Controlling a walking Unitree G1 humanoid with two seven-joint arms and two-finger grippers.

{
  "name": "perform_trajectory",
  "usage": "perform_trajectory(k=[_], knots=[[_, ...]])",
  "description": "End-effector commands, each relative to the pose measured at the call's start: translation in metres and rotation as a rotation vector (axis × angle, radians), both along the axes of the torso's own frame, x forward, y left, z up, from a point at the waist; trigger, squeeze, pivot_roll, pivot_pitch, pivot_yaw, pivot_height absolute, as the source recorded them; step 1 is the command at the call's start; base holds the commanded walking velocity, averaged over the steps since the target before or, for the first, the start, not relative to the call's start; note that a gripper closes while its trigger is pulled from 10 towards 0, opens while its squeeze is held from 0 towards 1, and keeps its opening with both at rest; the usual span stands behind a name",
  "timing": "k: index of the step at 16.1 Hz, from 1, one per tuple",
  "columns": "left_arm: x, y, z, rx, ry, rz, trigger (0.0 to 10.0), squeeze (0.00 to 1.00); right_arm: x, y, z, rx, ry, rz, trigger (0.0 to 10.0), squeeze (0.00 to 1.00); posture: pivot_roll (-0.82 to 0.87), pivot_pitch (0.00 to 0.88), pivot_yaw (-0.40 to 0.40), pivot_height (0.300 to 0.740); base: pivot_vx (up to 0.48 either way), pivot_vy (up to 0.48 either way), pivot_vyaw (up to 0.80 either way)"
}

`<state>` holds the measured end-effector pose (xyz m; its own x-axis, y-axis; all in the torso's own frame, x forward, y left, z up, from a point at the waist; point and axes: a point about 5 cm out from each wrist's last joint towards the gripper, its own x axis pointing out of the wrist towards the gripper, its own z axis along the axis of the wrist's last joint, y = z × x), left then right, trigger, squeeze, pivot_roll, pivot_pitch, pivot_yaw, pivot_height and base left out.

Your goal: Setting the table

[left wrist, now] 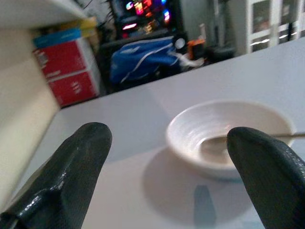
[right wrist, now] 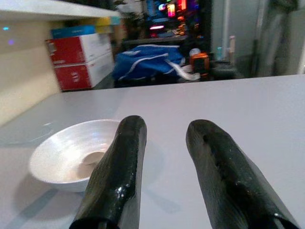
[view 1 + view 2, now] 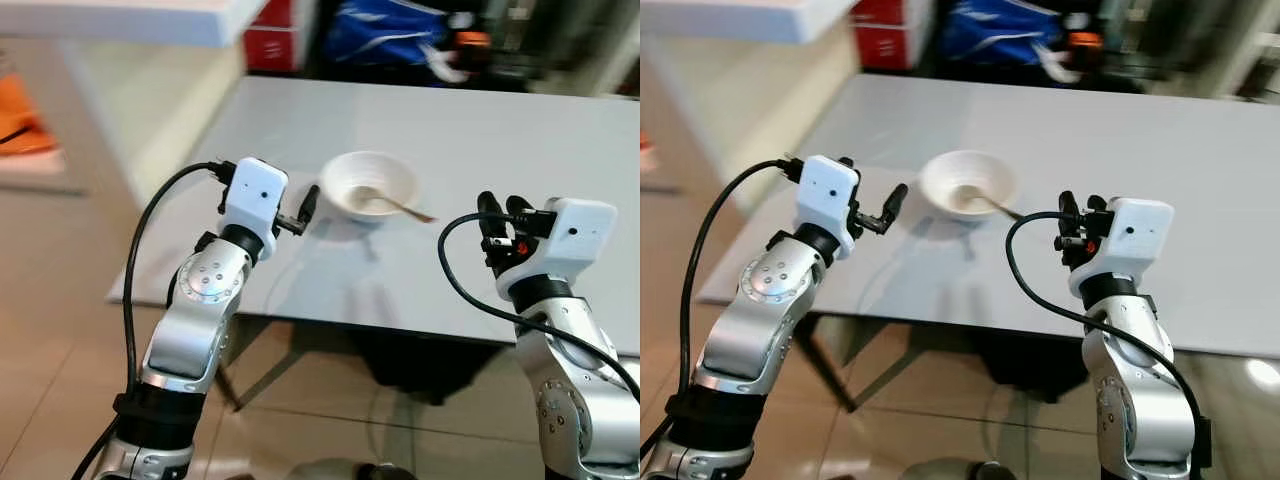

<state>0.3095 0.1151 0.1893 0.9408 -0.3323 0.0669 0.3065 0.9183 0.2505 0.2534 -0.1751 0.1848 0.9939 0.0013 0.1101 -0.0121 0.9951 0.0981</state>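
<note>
White ribbed bowl holds a spoon on grey table

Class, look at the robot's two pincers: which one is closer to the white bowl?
The left pincer: its fingertips sit just beside the white bowl, while the right pincer hovers farther off, beyond the spoon's handle.

Robot body: two silver arms, white wrist housings, black fingers.
Black cables are looping from each housing; left gripper and right gripper fingers are showing glossy, rounded tips; round screwed joint covers are showing.
</note>
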Motion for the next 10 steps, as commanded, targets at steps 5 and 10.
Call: perform_trajectory(k=[5, 10], knots=[[0.002, -0.001, 0.011, 0.003, -0.041, 0.013, 10.0, 0.0, -0.002, 0.009, -0.007, -0.038, 0.039, 0.097, 10.0, 0.0, 0.03, 0.053, 0.0, 0.74, 0.313, 0.0, -0.16], [0.001, 0.002, 0.028, 0.0, -0.133, 0.046, 10.0, 0.0, -0.004, 0.011, -0.005, -0.007, 0.018, 0.123, 10.0, 0.0, 0.03, 0.059, -0.005, 0.74, 0.112, 0.0, 0.0]])
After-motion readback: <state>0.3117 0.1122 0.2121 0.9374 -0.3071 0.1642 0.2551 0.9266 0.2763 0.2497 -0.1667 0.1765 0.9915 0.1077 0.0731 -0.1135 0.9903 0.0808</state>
